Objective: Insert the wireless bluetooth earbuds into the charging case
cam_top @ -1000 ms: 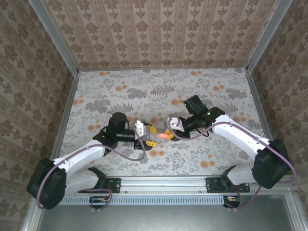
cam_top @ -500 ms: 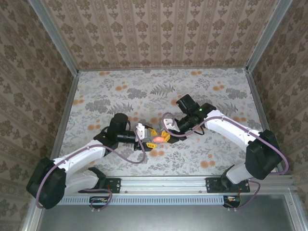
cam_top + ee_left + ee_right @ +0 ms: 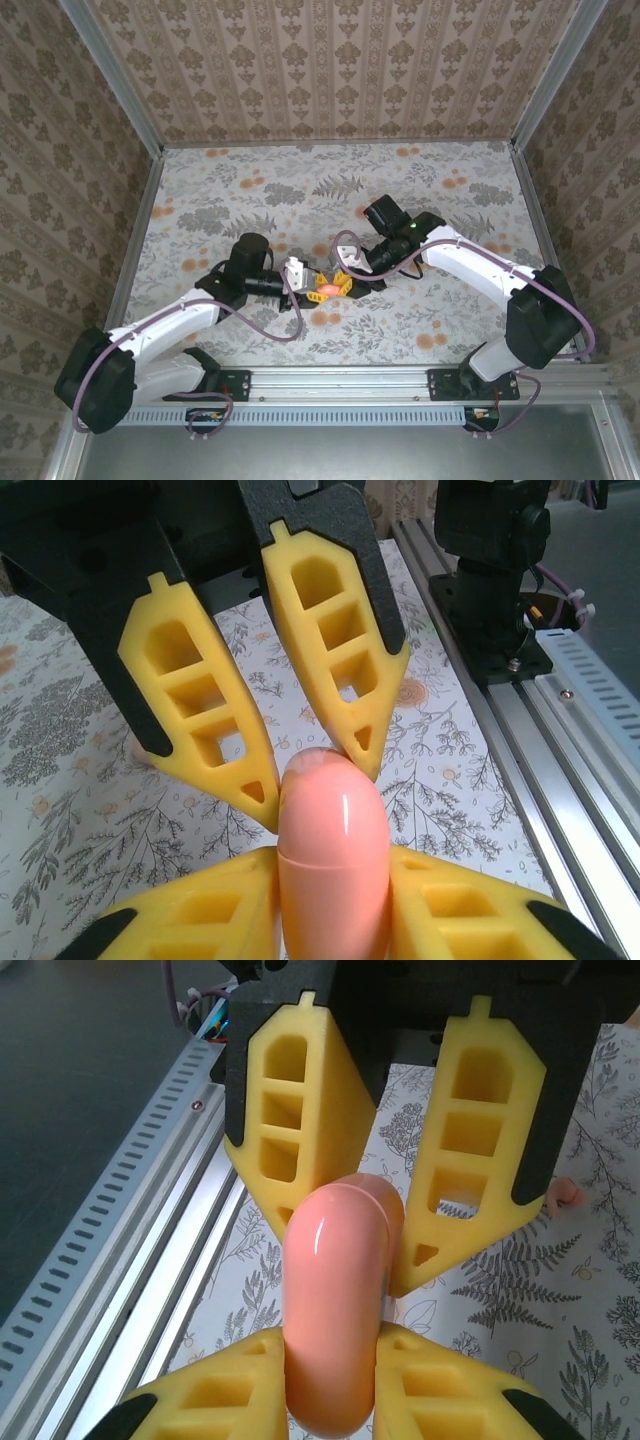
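Note:
The charging case (image 3: 327, 290), a glossy coral-pink rounded box with a seam line, hangs well above the flowered cloth between both arms. My left gripper (image 3: 313, 290) comes in from the left and my right gripper (image 3: 345, 282) from the right. In the left wrist view my left gripper (image 3: 333, 865) has both yellow pads pressed on the case (image 3: 333, 830). In the right wrist view my right gripper (image 3: 332, 1335) clamps the case (image 3: 335, 1290) on both sides. One tiny coral-pink earbud (image 3: 567, 1195) lies on the cloth beyond the left arm's fingers (image 3: 480, 1150).
The aluminium rail (image 3: 340, 378) runs along the near table edge. Patterned walls (image 3: 340, 70) close the back and both sides. Printed orange flower blotches (image 3: 322, 319) dot the cloth.
The left gripper's jaws have closed onto the case. The right arm has carried the case a little to the left and nearer the left arm.

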Controlling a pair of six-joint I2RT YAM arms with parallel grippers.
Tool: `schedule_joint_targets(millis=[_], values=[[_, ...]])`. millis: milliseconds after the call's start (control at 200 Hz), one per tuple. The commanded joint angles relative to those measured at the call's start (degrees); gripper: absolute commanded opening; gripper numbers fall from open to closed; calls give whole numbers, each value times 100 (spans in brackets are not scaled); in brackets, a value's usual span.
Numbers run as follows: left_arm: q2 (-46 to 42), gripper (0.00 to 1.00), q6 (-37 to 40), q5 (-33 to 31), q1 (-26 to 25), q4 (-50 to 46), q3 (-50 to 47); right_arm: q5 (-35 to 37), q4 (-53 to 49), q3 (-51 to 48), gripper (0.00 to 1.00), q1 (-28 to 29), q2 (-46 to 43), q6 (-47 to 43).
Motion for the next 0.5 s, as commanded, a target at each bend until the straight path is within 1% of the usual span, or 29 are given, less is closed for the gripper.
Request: schedule_joint_targets(millis=[0,60,135,200,275,310,385,495], values=[[25,25,239,82,-51,-283,204,-230,-73,128,21,26,3,-137],[18,20,251,35,-53,-283,188,-216,-27,101,22,13,-57,-121],[2,18,234,-19,-52,-262,155,-173,5,95,25,-9,-129,-58],[-42,16,138,-170,-48,-224,150,-106,74,61,33,-56,-240,108],[-110,15,-43,-306,-43,24,54,-3,443,-142,41,-151,-503,515],[-140,14,-178,-354,-44,248,-35,37,720,-322,46,-207,-602,759],[-154,11,-618,-416,-12,959,-302,20,1460,-828,53,-332,-1152,1181],[-27,10,-1397,-491,9,2208,-710,81,2802,-1756,59,-452,-1845,2004]])
